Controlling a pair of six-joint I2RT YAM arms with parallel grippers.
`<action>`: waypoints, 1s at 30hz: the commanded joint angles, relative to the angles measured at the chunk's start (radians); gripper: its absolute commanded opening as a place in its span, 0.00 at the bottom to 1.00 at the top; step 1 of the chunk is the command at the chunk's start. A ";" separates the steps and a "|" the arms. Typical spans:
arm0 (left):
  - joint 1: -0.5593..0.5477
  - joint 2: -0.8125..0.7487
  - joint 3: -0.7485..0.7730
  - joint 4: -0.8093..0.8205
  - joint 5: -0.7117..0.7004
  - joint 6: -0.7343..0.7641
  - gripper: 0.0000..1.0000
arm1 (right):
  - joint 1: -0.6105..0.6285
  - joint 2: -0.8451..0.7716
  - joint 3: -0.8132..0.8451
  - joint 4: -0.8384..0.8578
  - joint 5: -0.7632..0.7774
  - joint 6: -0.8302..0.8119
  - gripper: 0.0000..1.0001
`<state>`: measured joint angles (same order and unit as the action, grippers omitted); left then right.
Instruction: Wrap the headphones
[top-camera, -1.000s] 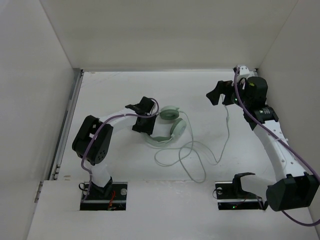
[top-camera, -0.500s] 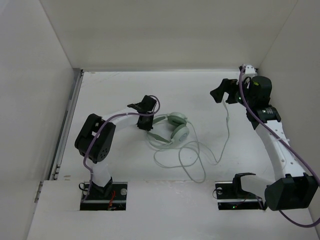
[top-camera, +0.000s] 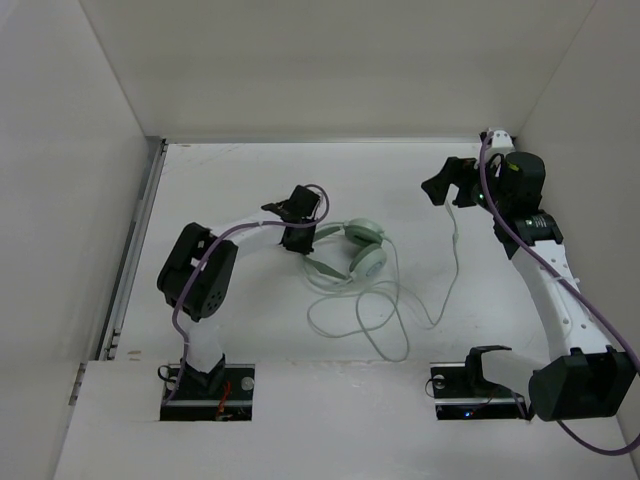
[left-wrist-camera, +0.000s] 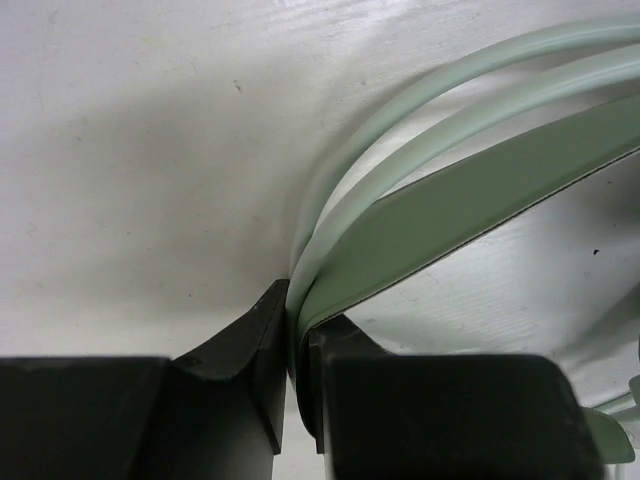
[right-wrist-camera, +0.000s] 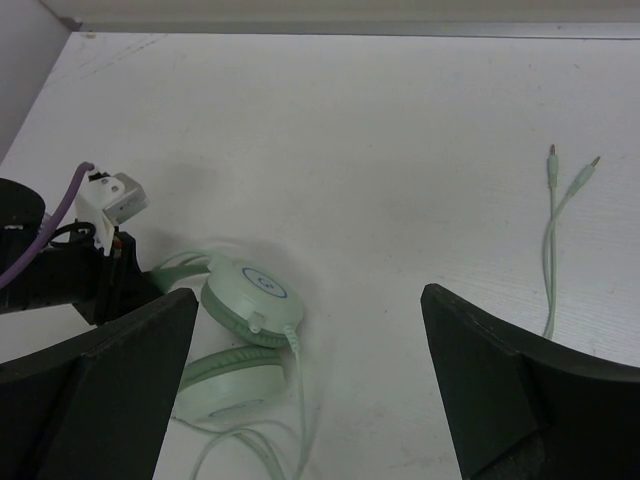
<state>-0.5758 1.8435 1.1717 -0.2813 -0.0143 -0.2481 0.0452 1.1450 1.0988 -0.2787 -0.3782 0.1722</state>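
We judge this to be the anchoring step, with no winding begun. Our left hand (left-wrist-camera: 297, 370) is pinched fully together on the thin headband (left-wrist-camera: 470, 190) of the headphones (top-camera: 367, 261), with the band wedged edge-on between the two black fingers. The headphones lie near the middle of the tabletop (top-camera: 230, 170). Their two cups (right-wrist-camera: 250, 300) rest side by side just right of that grip.

The cable (top-camera: 452, 270) is entirely loose. It sprawls in wide loops from the cups toward the near edge, then runs up toward the far right corner. Its forked end (right-wrist-camera: 570, 175) lies flat there.

Our right hand (top-camera: 447, 180) hovers above that far right stretch, spread as wide as it goes and holding nothing.

The next move, as we see it, belongs to the left hand. It needs to lift the headphones, so that the right hand can take hold of the cable near the cups. The left hand must keep the band firm meanwhile, since the thin band pinched edge-on may slip the fingers.
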 joint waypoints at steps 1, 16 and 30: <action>0.043 -0.067 0.086 0.011 -0.027 0.059 0.00 | 0.009 -0.030 0.055 0.041 -0.011 -0.033 1.00; 0.215 -0.276 0.483 -0.088 -0.018 0.239 0.00 | 0.342 -0.022 0.087 0.183 0.010 -0.183 1.00; 0.256 -0.351 0.703 -0.219 0.129 0.231 0.00 | 0.465 0.050 0.084 0.390 0.150 -0.267 1.00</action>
<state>-0.3328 1.5703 1.8072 -0.5156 0.0463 0.0132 0.5056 1.1927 1.1511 -0.0181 -0.2844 -0.0761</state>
